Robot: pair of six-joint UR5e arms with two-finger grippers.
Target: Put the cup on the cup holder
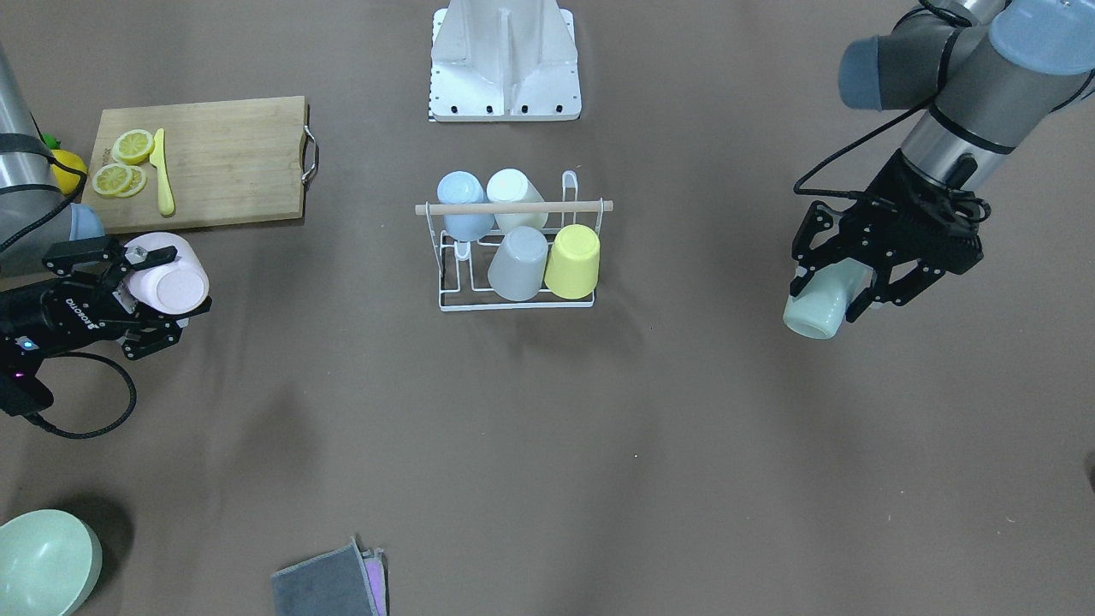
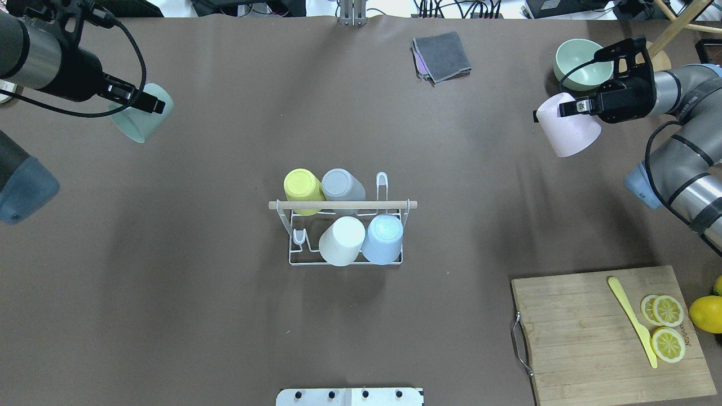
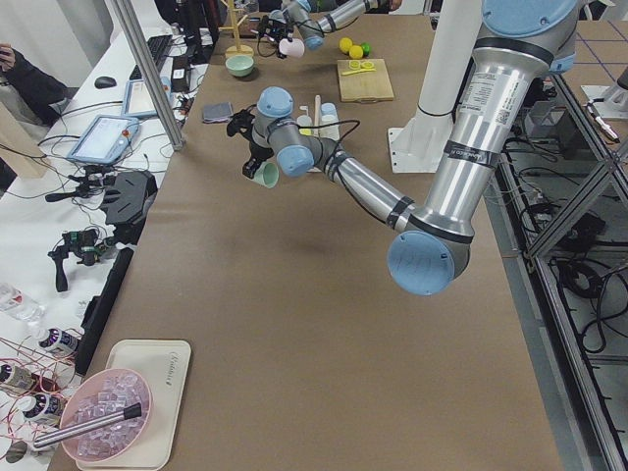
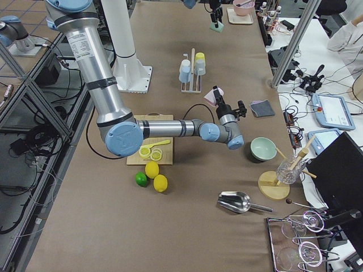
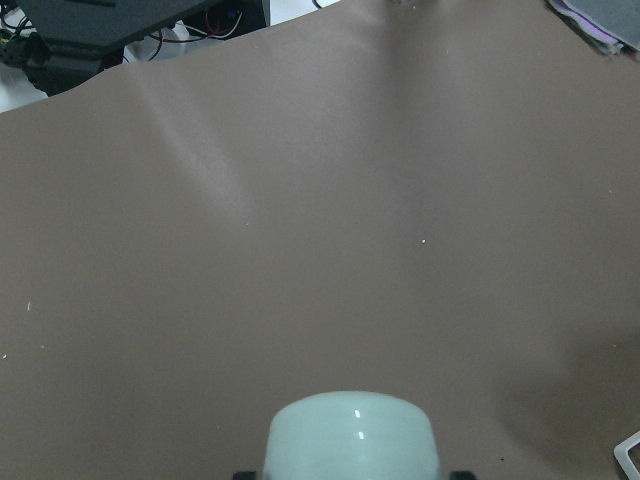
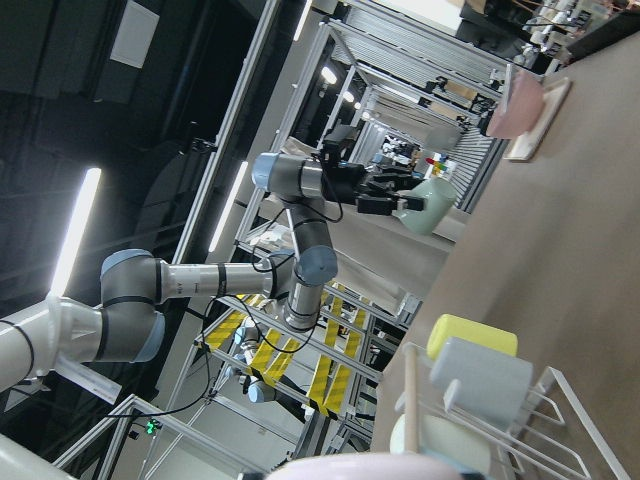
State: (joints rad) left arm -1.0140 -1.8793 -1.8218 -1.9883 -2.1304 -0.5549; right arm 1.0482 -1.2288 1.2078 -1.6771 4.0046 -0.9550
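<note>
The cup holder [image 2: 343, 205], a white wire rack with a wooden rod on top, stands mid-table and bears several upturned cups: yellow, grey, white and blue. It also shows in the front view [image 1: 513, 207]. My left gripper [image 2: 141, 102] is shut on a pale green cup [image 2: 135, 121], held above the table far left of the rack; the cup fills the bottom of the left wrist view [image 5: 352, 435]. My right gripper [image 2: 571, 107] is shut on a pink cup [image 2: 567, 135], held far right of the rack, and also shows in the front view [image 1: 167, 278].
A wooden cutting board [image 2: 581, 338] with lemon slices and a yellow knife [image 2: 632, 318] lies at the near right, a lemon [image 2: 706, 313] beside it. A green bowl [image 2: 582, 62] and a grey cloth [image 2: 443, 53] lie at the far side.
</note>
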